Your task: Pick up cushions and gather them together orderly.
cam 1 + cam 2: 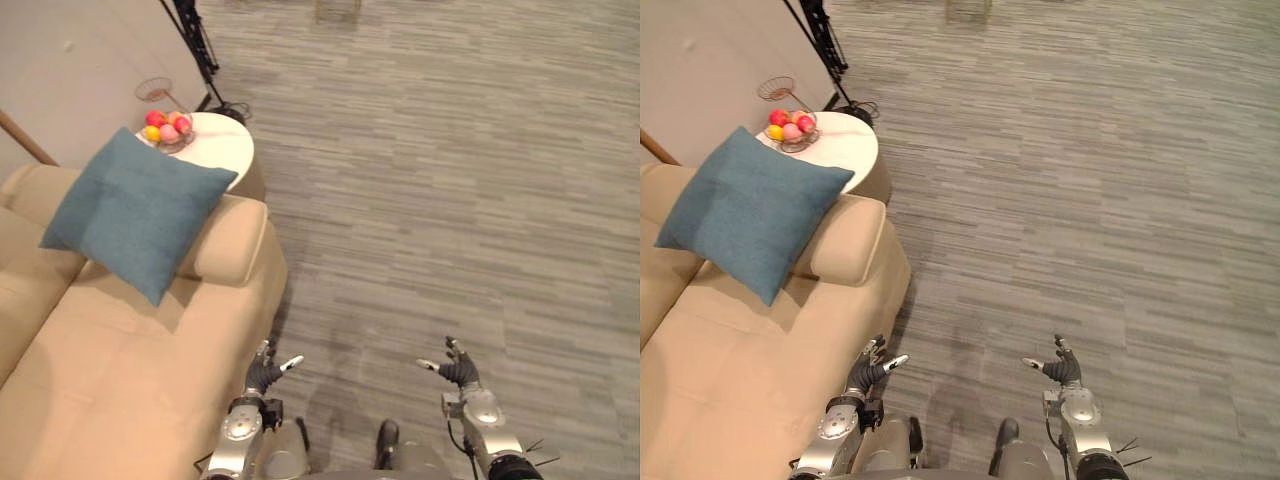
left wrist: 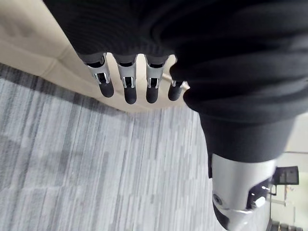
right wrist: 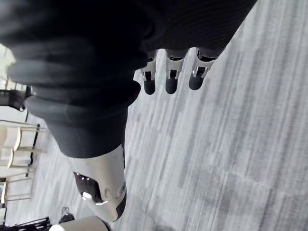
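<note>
A square teal fabric cushion (image 1: 135, 212) leans on the beige sofa (image 1: 120, 400) beside grey striped floor (image 1: 450, 180). The left robot hand (image 1: 262, 375) and right robot hand (image 1: 462, 372) hang empty, fingers relaxed.

One cushion (image 1: 135, 212), one sofa (image 1: 120, 380), one round surface (image 1: 228, 152), one bowl (image 1: 178, 143) of coloured fruit, one black stand (image 1: 196, 42) and two hands, the left hand (image 1: 265, 373) and the right hand (image 1: 459, 369), are in view.

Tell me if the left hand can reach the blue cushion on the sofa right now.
Probably not yet. The left hand, open and empty, hangs by the sofa's edge, while the blue cushion leans on the armrest farther up. Only bare seat lies between them, so stepping closer should do.
</note>
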### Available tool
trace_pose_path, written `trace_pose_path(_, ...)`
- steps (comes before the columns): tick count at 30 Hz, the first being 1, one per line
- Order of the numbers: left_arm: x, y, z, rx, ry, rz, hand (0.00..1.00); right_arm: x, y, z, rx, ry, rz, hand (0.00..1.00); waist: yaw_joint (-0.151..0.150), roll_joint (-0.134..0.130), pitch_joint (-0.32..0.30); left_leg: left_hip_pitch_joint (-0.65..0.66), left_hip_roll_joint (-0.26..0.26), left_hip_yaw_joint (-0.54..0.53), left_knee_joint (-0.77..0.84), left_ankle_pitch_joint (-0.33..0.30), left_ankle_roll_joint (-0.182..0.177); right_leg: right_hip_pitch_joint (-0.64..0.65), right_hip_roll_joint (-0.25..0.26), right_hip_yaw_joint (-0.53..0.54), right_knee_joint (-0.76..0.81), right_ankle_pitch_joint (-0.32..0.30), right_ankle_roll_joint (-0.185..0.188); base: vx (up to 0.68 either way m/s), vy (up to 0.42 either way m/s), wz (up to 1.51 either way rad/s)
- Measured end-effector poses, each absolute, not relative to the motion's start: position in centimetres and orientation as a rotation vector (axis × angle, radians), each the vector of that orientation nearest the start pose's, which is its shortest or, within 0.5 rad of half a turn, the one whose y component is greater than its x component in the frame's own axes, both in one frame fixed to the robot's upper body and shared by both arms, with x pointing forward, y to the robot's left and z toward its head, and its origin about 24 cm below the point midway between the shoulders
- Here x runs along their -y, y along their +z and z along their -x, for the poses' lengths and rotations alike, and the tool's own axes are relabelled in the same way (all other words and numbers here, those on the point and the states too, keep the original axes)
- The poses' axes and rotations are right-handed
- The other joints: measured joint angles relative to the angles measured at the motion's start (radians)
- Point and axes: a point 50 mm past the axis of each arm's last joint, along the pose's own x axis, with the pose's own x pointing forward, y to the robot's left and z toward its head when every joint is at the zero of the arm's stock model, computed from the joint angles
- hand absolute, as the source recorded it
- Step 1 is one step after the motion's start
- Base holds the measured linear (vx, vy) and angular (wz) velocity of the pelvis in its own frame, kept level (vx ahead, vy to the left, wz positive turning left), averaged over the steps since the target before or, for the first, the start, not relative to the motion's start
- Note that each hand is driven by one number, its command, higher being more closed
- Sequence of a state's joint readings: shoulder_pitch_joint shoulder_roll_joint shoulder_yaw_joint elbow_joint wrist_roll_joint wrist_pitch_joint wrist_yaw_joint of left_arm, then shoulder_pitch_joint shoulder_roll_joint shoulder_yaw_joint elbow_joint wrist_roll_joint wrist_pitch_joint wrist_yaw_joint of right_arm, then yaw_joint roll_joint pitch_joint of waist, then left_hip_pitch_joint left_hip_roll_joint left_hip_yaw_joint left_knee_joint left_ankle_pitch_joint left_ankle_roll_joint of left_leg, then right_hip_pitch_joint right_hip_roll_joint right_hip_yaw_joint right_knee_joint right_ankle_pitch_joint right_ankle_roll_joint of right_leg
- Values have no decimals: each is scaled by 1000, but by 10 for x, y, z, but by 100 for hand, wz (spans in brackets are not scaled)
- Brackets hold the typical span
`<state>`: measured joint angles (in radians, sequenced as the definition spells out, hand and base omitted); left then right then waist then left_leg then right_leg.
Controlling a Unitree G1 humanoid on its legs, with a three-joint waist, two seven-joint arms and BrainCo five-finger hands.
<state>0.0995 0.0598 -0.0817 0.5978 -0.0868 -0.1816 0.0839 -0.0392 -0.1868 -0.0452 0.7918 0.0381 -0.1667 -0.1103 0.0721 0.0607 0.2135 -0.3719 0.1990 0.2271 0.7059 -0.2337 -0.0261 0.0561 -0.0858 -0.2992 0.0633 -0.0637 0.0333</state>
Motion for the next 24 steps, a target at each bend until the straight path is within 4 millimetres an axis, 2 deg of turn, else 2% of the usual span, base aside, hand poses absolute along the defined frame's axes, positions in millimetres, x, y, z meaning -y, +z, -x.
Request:
trace_pose_path(1, -163, -95, -178, -530, 88, -4, 0, 228, -93, -199, -572, -237, 160, 0, 0, 20, 1, 4, -15, 25, -256, 68, -49, 39, 2, -13, -10, -27, 34, 584, 202, 24)
trace_pose_path(2, -164, -99, -170, -559, 94, 0, 0, 229, -96, -197, -589, -247, 160, 0, 8, 22, 3, 36, -38, 41, -330, 202, 51, 85, -1, -7, -13, -53, 59, 502, 181, 25)
trace_pose_path(3, -168, -100, -168, -565, 101, -5, 0, 224, -98, -196, -596, -236, 153, 0, 12, -4, 0, 53, -61, 54, -346, 202, 50, 93, -25, -7, -15, -57, 57, 611, 207, 28)
trace_pose_path(4, -175, -99, -169, -562, 124, -8, 0, 219, -97, -197, -588, -227, 149, 0, 21, -25, -7, 48, -83, 51, -328, 168, 70, 89, -45, -7, 2, -57, 57, 483, 178, 30)
trace_pose_path(5, -175, -99, -168, -564, 136, 4, 0, 218, -97, -200, -584, -222, 152, 0, 32, -28, -8, 32, -78, 44, -258, 110, 96, 77, -61, 3, 66, -69, 84, 572, 221, 24)
trace_pose_path(6, -177, -100, -166, -572, 148, 8, 0, 217, -95, -202, -577, -217, 153, 0, 33, -31, -7, 36, -82, 44, -231, 79, 106, 66, -77, 7, 130, -86, 111, 438, 219, 12)
trace_pose_path(7, -176, -104, -160, -593, 151, 17, 0, 215, -93, -207, -566, -209, 159, 0, 32, -35, -8, 64, -94, 47, -201, 23, 111, 10, -120, 31, 332, -113, 153, 341, 190, 13)
trace_pose_path(8, -176, -105, -156, -604, 150, 17, 0, 214, -93, -208, -562, -207, 159, 0, 27, -40, -10, 86, -108, 44, -199, 5, 116, -28, -148, 48, 453, -104, 172, 439, 223, 43)
trace_pose_path(9, -177, -107, -151, -619, 154, 14, 0, 212, -93, -208, -562, -202, 161, 0, 13, -50, -13, 134, -148, 13, -204, -23, 127, -96, -200, 69, 669, -25, 229, 458, 167, 94)
trace_pose_path(10, -182, -107, -150, -619, 160, 2, 0, 212, -98, -199, -589, -195, 176, 0, 0, -59, -18, 184, -178, -34, -206, -53, 139, -151, -220, 85, 854, -47, 207, 471, 122, 106)
trace_pose_path(11, -183, -107, -150, -620, 162, 0, 0, 212, -100, -197, -597, -194, 177, 0, 0, -62, -21, 203, -185, -49, -212, -60, 143, -167, -221, 83, 890, -74, 186, 476, 50, 114)
trace_pose_path(12, -185, -108, -147, -627, 167, -7, 0, 211, -102, -193, -609, -189, 179, 0, -1, -65, -24, 247, -205, -86, -239, -64, 147, -209, -217, 75, 918, -127, 142, 547, -1, 102)
trace_pose_path(13, -189, -108, -147, -628, 175, -17, 0, 209, -102, -192, -609, -181, 176, 0, -1, -67, -26, 289, -219, -129, -279, -63, 147, -265, -188, 74, 880, -169, 110, 450, -7, 105)
trace_pose_path(14, -190, -107, -147, -626, 177, -20, 0, 209, -103, -192, -609, -177, 176, 0, -3, -62, -25, 302, -220, -149, -289, -63, 147, -281, -168, 77, 840, -178, 100, 498, -71, 115)
trace_pose_path(15, -190, -106, -150, -618, 177, -20, 0, 210, -104, -187, -621, -173, 176, 0, -3, -51, -28, 323, -220, -207, -308, -63, 146, -312, -102, 102, 711, -197, 88, 410, -114, 143)
trace_pose_path(16, -189, -104, -156, -600, 175, -19, 0, 211, -107, -182, -634, -176, 175, 0, -6, -45, -29, 341, -222, -283, -325, -62, 145, -343, -36, 177, 560, -197, 86, 410, -114, 154)
trace_pose_path(17, -189, -103, -159, -594, 173, -18, 0, 212, -107, -180, -637, -178, 174, 0, -8, -45, -30, 342, -228, -318, -324, -62, 145, -358, -14, 214, 510, -192, 92, 396, -187, 193)
trace_pose_path(18, -186, -100, -166, -578, 171, -14, 0, 214, -109, -175, -649, -190, 171, 0, -25, -47, -30, 347, -236, -392, -324, -63, 122, -371, 21, 308, 376, -153, 91, 388, -243, 229)
trace_pose_path(19, -185, -99, -171, -567, 169, -13, 0, 215, -112, -168, -665, -203, 162, 0, -37, -59, -32, 351, -255, -464, -311, -76, 82, -362, 28, 391, 242, -51, 89, 559, -385, 280)
trace_pose_path(20, -180, -100, -174, -569, 162, -1, 0, 218, -115, -161, -683, -215, 160, 0, -43, -58, -37, 356, -255, -505, -296, -99, 42, -344, 13, 379, 239, 51, 65, 397, -311, 215)
trace_pose_path(21, -174, -101, -174, -574, 160, 17, 0, 220, -115, -157, -690, -227, 156, 0, -32, -33, -44, 346, -232, -523, -290, -103, 21, -338, 20, 342, 253, 50, 64, 344, -312, 144)
trace_pose_path(23, -170, -102, -171, -576, 158, 35, 0, 222, -102, -169, -606, -252, 138, 0, -31, -25, -50, 327, -193, -497, -294, -56, -71, -303, 2, 229, 253, 8, 25, 289, -313, 129)
trace_pose_path(24, -169, -103, -170, -579, 158, 35, 0, 219, -100, -172, -589, -251, 129, 0, -32, -25, -50, 313, -181, -474, -291, -45, -92, -288, -3, 200, 247, 5, 20, 220, -277, 143)
